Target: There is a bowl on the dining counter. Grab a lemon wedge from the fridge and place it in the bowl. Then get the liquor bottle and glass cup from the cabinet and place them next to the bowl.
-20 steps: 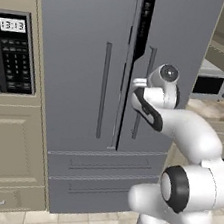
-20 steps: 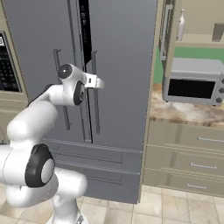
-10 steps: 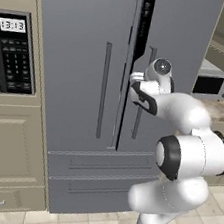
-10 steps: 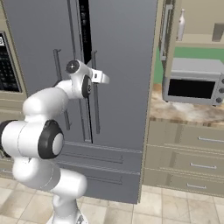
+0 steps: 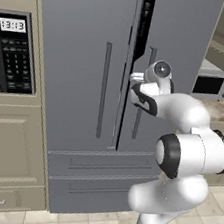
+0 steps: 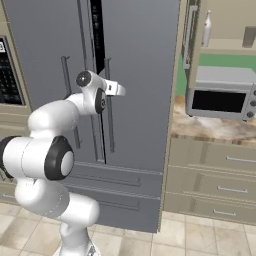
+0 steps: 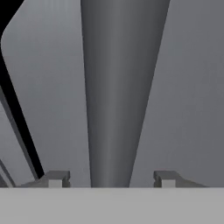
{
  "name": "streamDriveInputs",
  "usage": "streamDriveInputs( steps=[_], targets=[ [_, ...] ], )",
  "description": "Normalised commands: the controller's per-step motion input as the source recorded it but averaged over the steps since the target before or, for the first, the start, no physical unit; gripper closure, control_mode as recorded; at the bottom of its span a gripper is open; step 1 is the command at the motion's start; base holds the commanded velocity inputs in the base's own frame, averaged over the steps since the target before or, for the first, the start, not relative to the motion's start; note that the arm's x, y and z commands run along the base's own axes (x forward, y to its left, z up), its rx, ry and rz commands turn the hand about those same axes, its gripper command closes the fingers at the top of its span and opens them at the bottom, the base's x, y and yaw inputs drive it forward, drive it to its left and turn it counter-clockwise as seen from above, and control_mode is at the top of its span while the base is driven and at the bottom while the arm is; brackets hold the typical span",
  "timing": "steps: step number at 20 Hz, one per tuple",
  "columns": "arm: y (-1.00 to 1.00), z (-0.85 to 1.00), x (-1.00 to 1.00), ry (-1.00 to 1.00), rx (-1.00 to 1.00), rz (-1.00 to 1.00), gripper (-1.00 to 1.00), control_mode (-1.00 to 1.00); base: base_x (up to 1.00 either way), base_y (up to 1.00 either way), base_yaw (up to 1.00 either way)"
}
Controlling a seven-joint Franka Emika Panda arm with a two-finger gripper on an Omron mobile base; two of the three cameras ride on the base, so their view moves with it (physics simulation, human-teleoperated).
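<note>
Opening the fridge is the step in hand: the tall grey double-door fridge (image 5: 114, 74) has its right door still shut, a thin dark trim strip showing along the centre seam, and the arm's two-finger gripper (image 7: 107, 177) sits at the long vertical bar handle (image 7: 118, 96) of that door.

Hand view: handle bar runs up between the two grey fingertips (image 7: 54, 178); jaws are set wide, one tip either side of the bar with clear space to each. Bar straddled, not clamped.

Left base view: gripper (image 5: 135, 78) at upper part of right-door handle, next to the seam. Right base view agrees, gripper (image 6: 117, 90) level with the handle top.

Lemon wedge: inside the fridge by the task; interior hidden behind the shut doors.

Right base view also shows the beige wooden wall cabinet (image 6: 192, 40) open, slim pale liquor bottle (image 6: 206, 28) and small greyish glass cup (image 6: 248, 36) on its shelf, above a silver toaster oven (image 6: 220, 99). Both untouched.

Judgement: early in task. Next move calls for pulling the door outward along its hinge arc, with the bar kept between the tips, until the shelves are reachable. Risk: bar slipping out of wide jaws.
</note>
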Motion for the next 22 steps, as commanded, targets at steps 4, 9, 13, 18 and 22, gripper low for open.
streamDriveInputs(
  steps=[4, 9, 13, 18, 22],
  targets=[
    [-0.29, 0.0, -0.06, -0.11, 0.0, -0.02, 1.0, -1.0, 0.0, 0.0, 0.0],
    [-0.64, 0.03, -0.53, -0.17, 0.0, -0.12, 1.0, -1.0, 0.0, 0.0, 0.0],
    [-0.84, 0.12, -0.94, -0.1, 0.0, -0.17, 1.0, -1.0, 0.0, 0.0, 0.0],
    [-0.99, 0.22, -1.0, 0.0, 0.0, -0.14, 1.0, -1.0, 0.0, 0.0, 0.0],
    [-1.0, 0.23, -1.0, 0.0, 0.0, -0.15, 1.0, -1.0, 0.0, 0.0, 0.0]
  ],
)
